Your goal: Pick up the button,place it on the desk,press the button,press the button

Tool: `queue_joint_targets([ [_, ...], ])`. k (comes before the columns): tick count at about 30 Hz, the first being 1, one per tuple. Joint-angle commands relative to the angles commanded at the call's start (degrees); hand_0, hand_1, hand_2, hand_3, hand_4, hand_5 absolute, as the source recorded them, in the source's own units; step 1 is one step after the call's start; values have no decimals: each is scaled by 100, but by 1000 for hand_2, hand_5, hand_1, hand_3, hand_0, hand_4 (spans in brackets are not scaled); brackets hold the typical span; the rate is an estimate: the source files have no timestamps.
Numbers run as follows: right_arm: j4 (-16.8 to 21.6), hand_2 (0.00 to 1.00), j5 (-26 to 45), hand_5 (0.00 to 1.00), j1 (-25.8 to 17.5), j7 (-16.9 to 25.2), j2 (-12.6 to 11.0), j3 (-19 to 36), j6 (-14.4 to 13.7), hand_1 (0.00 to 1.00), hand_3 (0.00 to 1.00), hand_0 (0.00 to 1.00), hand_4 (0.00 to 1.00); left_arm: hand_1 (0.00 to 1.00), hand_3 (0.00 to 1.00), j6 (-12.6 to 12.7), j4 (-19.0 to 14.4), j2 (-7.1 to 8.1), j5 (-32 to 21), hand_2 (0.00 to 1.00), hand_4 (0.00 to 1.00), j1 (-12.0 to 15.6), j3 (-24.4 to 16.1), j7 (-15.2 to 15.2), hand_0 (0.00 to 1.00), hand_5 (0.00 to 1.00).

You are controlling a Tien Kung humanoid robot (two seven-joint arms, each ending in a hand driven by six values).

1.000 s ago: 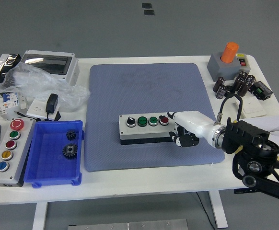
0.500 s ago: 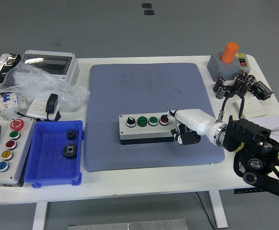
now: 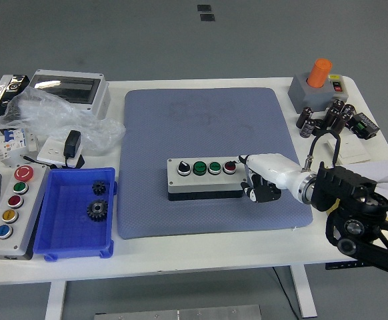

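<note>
Grey four-button control box [image 3: 206,177] on blue-grey mat [image 3: 207,120], long axis left-right; right hand [image 3: 259,179] at its right end, fingers curled, holding nothing, black fingertip by red button [image 3: 229,167]; left hand absent

White table [image 3: 201,257] with rounded corners, standing on white legs [image 3: 305,290], plain grey floor [image 3: 147,37] around the table, two small dark floor plates [image 3: 206,12] beyond the table's far edge, even soft light

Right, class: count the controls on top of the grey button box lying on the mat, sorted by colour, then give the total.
On the button box:
Black selector knob: 1
Green buttons: 2
Red button: 1
Total: 4
</note>
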Motion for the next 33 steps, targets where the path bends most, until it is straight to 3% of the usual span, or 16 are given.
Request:
queue_joint_targets([
  [17, 182, 225, -123, 2, 7, -71, -28, -148, 112, 367, 841, 388, 405, 705, 637, 9, -8, 8, 55, 634, 593, -11, -83, -32, 673, 376],
  [25, 430, 223, 13, 2, -88, 151, -249, 726, -121, 364, 826, 384, 402, 705, 637, 17, -3, 6, 7, 635, 594, 5, -50, -42, 673, 376],
  [30, 373, 223, 157, 2, -199, 332, -199, 1331, -316, 364, 826, 384, 402, 705, 637, 17, -1, -1, -24, 635, 594, 16, -21, -39, 673, 376],
  [31, 315, 297, 205, 164, -225, 397, -154, 1464, -394, 366, 838, 316, 558, 706, 637, 17, -1, -4, -22, 635, 595, 17, -24, -38, 673, 377],
  [33, 153, 297, 329, 164, -272, 555, -41, 1716, -564, 366, 838, 316, 558, 706, 637, 18, -2, -8, -21, 635, 595, 18, -28, -38, 673, 377],
])
